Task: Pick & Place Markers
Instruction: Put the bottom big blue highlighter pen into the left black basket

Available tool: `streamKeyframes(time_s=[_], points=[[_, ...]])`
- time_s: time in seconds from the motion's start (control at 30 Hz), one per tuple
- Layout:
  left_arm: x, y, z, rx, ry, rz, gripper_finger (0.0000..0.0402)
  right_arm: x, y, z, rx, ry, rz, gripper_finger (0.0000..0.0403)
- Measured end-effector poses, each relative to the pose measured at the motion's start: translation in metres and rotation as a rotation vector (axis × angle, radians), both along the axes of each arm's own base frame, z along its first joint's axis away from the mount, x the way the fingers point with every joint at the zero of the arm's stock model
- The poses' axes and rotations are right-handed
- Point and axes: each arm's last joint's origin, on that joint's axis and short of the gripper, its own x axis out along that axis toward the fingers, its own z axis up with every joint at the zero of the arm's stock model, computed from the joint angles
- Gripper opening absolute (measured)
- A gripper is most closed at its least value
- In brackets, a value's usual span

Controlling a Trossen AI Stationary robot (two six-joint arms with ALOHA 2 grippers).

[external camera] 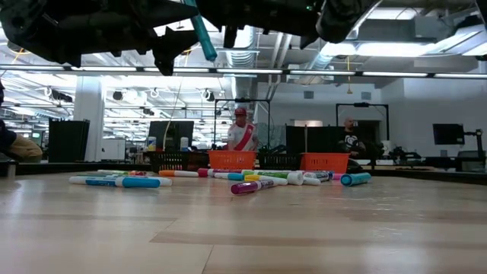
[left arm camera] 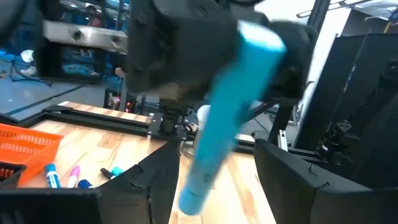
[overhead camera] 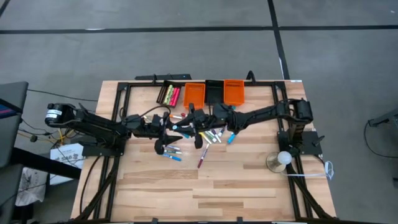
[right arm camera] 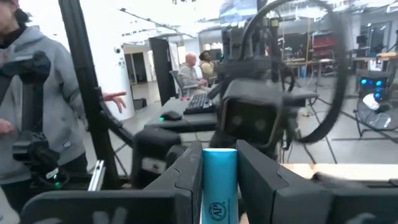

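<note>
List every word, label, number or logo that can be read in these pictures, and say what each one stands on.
Little text can be read with certainty.
Blue marker held in the right gripper: a small round printed logo near its lower end, with the letters "AP".
White paper on the floor beside the table: dark print, too small to read.
Orange bins and scattered markers: no legible print.

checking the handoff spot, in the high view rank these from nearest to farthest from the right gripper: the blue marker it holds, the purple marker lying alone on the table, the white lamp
1. The blue marker, clamped in the right gripper above the scattered markers at table centre.
2. The purple marker, lying alone on the wood, toward the near edge.
3. The white lamp, by the right arm's base at the table's right side.
</note>
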Motion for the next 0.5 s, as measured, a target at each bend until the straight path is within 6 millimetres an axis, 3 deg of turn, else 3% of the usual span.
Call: streamKeyframes(time_s=[0.33,0.5], points=[[0.0000,0.0003,0.0006,-0.001,-0.005,0.009,0.0200,-0.0013,-0.0042,0.0055,-0.001,-0.042,-0.010,0.0068],[0.0000,0.0007,0.0004,-0.003,-0.004,0.021,0.0159,-0.0014,-0.0042,0.0061,-0.001,-0.049,-0.010,0.0068]])
